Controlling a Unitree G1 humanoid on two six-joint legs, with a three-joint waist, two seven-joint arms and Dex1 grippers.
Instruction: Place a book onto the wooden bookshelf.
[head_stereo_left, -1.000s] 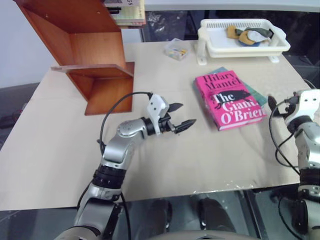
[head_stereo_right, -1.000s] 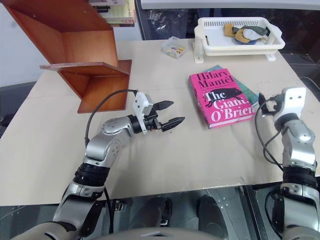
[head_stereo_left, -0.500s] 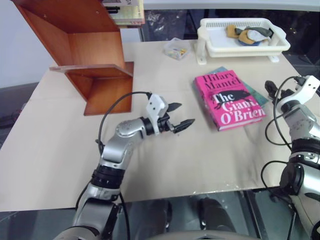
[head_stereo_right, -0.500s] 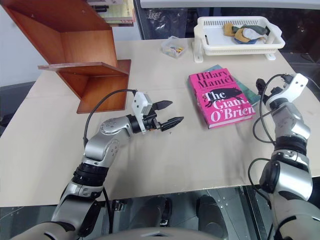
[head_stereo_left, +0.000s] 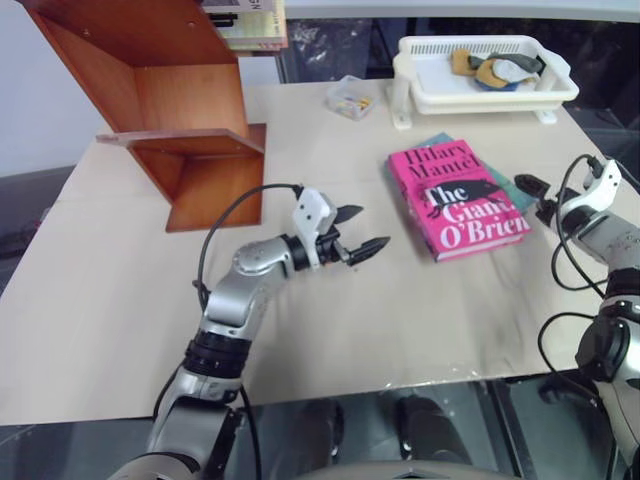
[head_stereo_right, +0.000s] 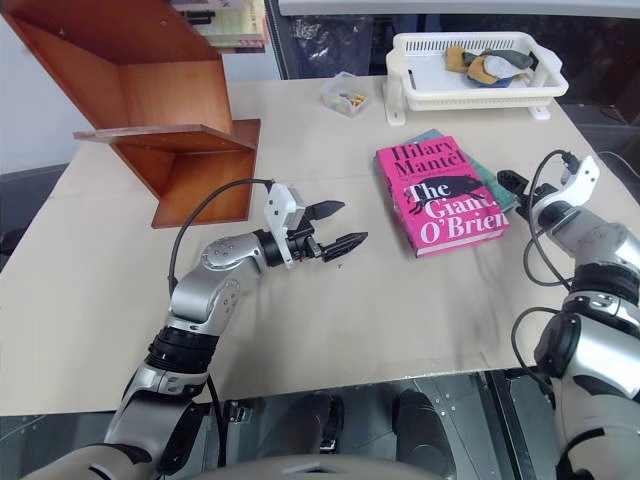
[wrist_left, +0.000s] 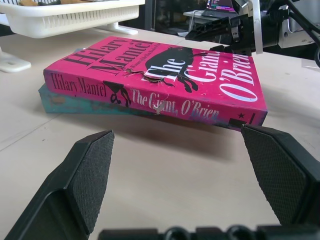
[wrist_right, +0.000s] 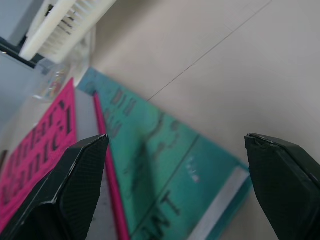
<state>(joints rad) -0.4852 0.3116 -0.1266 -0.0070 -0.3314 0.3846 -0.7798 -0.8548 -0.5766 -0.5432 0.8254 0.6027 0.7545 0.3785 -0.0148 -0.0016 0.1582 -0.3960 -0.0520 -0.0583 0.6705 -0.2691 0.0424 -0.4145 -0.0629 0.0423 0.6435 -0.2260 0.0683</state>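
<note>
While both end effectors gape open, the left wrist view reveals the pink book stacked on a teal book

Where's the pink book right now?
The pink book lies flat on the table's right side, on top of a teal book, in front of the white basket tray, between both open grippers.

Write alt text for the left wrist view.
A bright pink book lies flat on a teal book on the beige table, framed by the open left gripper. Behind are a white basket tray and the right gripper.
</note>
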